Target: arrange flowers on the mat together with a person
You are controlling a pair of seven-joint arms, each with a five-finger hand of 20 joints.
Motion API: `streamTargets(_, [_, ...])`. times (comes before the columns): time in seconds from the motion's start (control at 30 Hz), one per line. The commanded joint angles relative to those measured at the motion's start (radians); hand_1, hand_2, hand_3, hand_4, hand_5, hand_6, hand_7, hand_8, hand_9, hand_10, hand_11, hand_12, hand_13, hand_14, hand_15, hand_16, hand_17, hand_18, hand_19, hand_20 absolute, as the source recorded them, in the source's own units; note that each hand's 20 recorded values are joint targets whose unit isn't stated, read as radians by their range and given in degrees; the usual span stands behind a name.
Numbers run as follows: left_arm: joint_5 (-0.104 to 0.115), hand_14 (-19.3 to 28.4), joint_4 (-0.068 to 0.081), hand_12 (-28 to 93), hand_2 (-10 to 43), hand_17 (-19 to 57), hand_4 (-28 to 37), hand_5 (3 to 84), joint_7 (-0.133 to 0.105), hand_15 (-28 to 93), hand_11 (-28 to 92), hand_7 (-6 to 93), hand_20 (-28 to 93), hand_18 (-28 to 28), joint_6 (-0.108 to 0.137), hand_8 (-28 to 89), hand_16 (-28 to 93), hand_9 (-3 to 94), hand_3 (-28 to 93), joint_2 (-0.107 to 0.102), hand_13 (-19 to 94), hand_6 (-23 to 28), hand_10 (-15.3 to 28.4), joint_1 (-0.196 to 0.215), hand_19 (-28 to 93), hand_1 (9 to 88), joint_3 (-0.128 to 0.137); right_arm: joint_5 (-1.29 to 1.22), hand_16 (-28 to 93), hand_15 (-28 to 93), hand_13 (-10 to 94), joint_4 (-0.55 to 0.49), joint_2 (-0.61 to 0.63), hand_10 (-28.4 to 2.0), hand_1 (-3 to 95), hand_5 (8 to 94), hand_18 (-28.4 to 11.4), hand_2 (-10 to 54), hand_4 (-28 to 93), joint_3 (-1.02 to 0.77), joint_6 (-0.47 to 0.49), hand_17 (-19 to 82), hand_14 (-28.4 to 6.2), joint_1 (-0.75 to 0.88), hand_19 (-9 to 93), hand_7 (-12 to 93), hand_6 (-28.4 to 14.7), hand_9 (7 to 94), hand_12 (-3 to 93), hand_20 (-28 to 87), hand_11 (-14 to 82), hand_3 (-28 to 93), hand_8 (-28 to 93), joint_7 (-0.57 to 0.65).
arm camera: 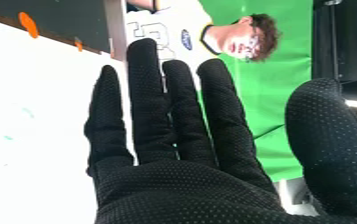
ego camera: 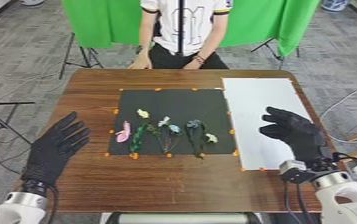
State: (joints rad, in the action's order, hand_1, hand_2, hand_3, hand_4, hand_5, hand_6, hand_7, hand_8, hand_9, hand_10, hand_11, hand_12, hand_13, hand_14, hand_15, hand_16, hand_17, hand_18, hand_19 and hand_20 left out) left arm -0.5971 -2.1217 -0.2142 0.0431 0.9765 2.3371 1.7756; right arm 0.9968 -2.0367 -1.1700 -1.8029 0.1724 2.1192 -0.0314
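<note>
On mat [ego camera: 188, 100], head view: flowers [ego camera: 123, 133] | right wrist view: fingers [arm camera: 148, 107] straight

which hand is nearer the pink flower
Left: the left hand is a little left of the pink flower; the right hand far to its right, by the white sheet.

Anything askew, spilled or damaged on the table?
Nothing stands out. The flowers lie on the dark mat, stems at mixed angles, which looks normal for an arrangement. Mat and white sheet lie flat; no spill or damage visible.
</note>
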Motion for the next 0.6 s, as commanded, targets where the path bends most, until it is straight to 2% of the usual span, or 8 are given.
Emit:
streamTargets(0.03, [-0.007, 14.5, 0.003, 18, -0.1, -7.9, -18.1, 29.9, 0.009, 33, 23, 20.2, 8, 21.5, 0.012, -10, 1, 26.5, 71, -0.034, 22, 2.8, 11.8, -0.006, 47, 26.1, 0.008, -0.008, 21, 40, 42, 0.006, -0.001, -14.5, 12.0, 47.4, -21.3, 10.3, -21, 0.025, -0.037, 12, -13.5, -0.015, 51, 18, -3.7, 45.9, 22.5, 28, 13.5, 90, -10, -0.013])
streamTargets(0.1, [-0.01, 14.5, 0.003, 18, -0.1, -7.9, -18.1, 29.9, 0.02, 33, 23, 20.2, 8, 21.5, 0.008, -10, 1, 26.5, 71, -0.03, 22, 2.8, 11.9, -0.008, 47, 26.0, 0.01, -0.003, 21, 40, 41, 0.003, 0.001, -14.5, 12.0, 47.3, -21.3, 10.3, -21, 0.018, -0.028, 12, -13.5, -0.007, 51, 18, -3.7, 45.7, 22.5, 28, 13.4, 91, -10, -0.001])
streamTargets(0.17, [-0.008, 14.6, 0.013, 18, -0.1, -7.9, -18.2, 29.9, 0.005, 32, 23, 20.2, 8, 21.5, 0.011, -10, 1, 26.5, 71, -0.038, 22, 2.8, 11.9, -0.034, 47, 26.1, -0.008, -0.007, 21, 40, 42, 0.001, 0.011, -14.6, 12.0, 47.3, -21.2, 10.4, -21, 0.014, -0.049, 12, -13.5, -0.01, 51, 18, -3.6, 45.6, 22.4, 28, 13.3, 91, -10, -0.01])
streamTargets(0.23, [-0.014, 14.6, 0.012, 18, -0.1, -7.9, -18.2, 29.8, 0.015, 33, 23, 20.2, 8, 21.5, 0.001, -9, 1, 26.5, 71, -0.04, 22, 2.8, 11.9, -0.04, 47, 26.1, 0.0, -0.013, 21, 48, 45, 0.003, 0.012, -14.6, 12.2, 47.2, -21.3, 10.5, -21, 0.013, -0.04, 12, -13.6, -0.016, 51, 18, -3.6, 45.8, 22.5, 28, 13.3, 90, -10, -0.012])
streamTargets(0.37, [-0.005, 14.6, 0.001, 18, -0.1, -7.9, -18.2, 29.9, -0.001, 33, 23, 20.3, 8, 21.5, 0.016, -10, 1, 26.5, 71, -0.026, 22, 2.8, 11.9, 0.003, 47, 26.1, 0.011, -0.002, 19, 55, 46, 0.015, 0.0, -14.6, 12.2, 47.2, -21.3, 10.6, -21, 0.026, -0.015, 13, -14.0, -0.03, 51, 18, -3.6, 46.0, 22.5, 28, 13.2, 90, -10, -0.007])
streamTargets(0.43, [-0.009, 14.7, -0.007, 18, -0.1, -7.9, -18.2, 29.9, 0.009, 33, 23, 20.3, 8, 21.5, 0.017, -10, 1, 26.5, 71, -0.015, 22, 2.8, 11.9, 0.021, 47, 26.1, 0.016, 0.002, 19, 56, 46, 0.011, -0.002, -14.6, 12.1, 47.3, -21.3, 10.6, -21, 0.015, 0.001, 13, -14.0, -0.019, 51, 18, -3.7, 46.0, 22.5, 28, 13.3, 90, -10, 0.011])
streamTargets(0.5, [-0.009, 14.7, 0.005, 18, -0.2, -7.9, -18.2, 30.0, 0.001, 33, 23, 20.3, 8, 21.5, 0.015, -10, 1, 26.6, 71, -0.021, 22, 2.8, 11.9, -0.013, 47, 26.1, -0.005, -0.006, 18, 55, 46, 0.007, 0.006, -14.6, 12.1, 47.3, -21.3, 10.7, -21, 0.014, -0.035, 13, -14.0, -0.015, 51, 18, -3.7, 45.9, 22.5, 28, 13.4, 90, -10, -0.004])
streamTargets(0.6, [-0.016, 14.7, 0.003, 18, -0.2, -7.9, -18.2, 29.9, 0.009, 33, 23, 20.4, 8, 21.5, 0.007, -10, 1, 26.6, 71, -0.026, 22, 2.8, 11.8, -0.019, 47, 26.1, 0.002, -0.013, 18, 55, 46, 0.011, -0.001, -14.6, 12.0, 47.4, -21.3, 10.8, -21, 0.018, -0.021, 13, -14.0, -0.018, 51, 18, -3.7, 46.1, 22.4, 28, 13.4, 90, -10, 0.008])
